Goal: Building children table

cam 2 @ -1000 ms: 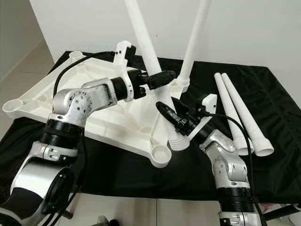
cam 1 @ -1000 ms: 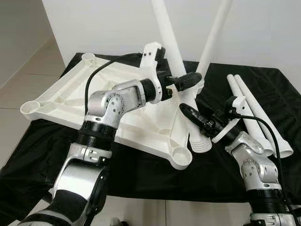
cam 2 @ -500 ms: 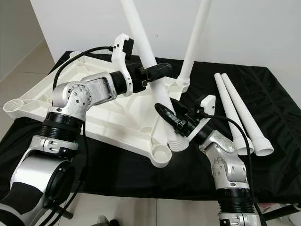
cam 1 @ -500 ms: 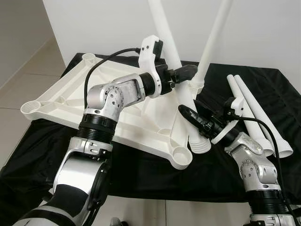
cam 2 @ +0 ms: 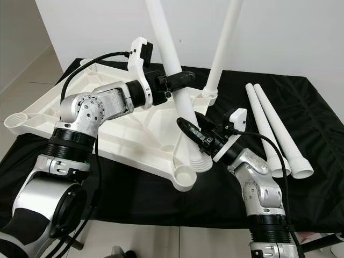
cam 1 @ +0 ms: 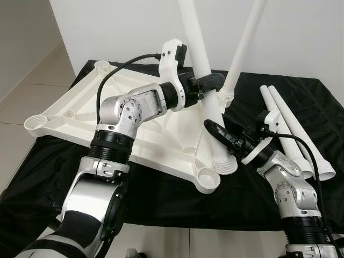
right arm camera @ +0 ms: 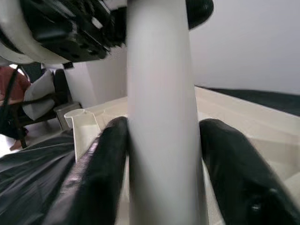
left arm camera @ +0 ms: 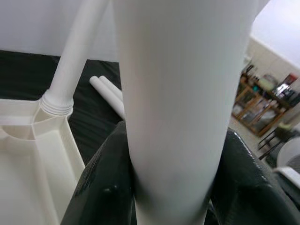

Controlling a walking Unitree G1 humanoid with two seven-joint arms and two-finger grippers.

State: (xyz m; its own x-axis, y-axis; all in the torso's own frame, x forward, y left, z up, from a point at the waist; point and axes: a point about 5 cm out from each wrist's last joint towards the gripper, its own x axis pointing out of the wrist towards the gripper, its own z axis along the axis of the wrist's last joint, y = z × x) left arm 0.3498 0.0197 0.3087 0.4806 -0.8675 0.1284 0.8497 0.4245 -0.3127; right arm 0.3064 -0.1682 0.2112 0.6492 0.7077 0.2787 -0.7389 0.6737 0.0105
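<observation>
Tabletop (cam 1: 107, 115) lies upside down on the black cloth (cam 1: 161, 199). Left gripper (cam 1: 207, 83) clamps the leg (cam 1: 207, 97) high; right gripper (cam 1: 215, 130) straddles it low, seemingly loose. Leaning, its base beside the corner socket (cam 1: 207, 177), it could slip off.

An upturned white tabletop (cam 1: 107, 115) lies tilted on a surface draped in black cloth (cam 1: 161, 193). A white leg (cam 1: 201, 64) leans upward, its flared ribbed end (cam 1: 224, 164) just beside the tabletop's near corner socket (cam 1: 207, 180). The left gripper (cam 1: 207, 83) is clamped around this leg partway up; the right gripper (cam 1: 217, 133) reaches in lower down, against the same leg. A second leg (cam 1: 244, 45) stands in the far corner socket (cam 1: 224, 99). Two loose legs (cam 1: 293, 126) lie side by side on the cloth at the right.
</observation>
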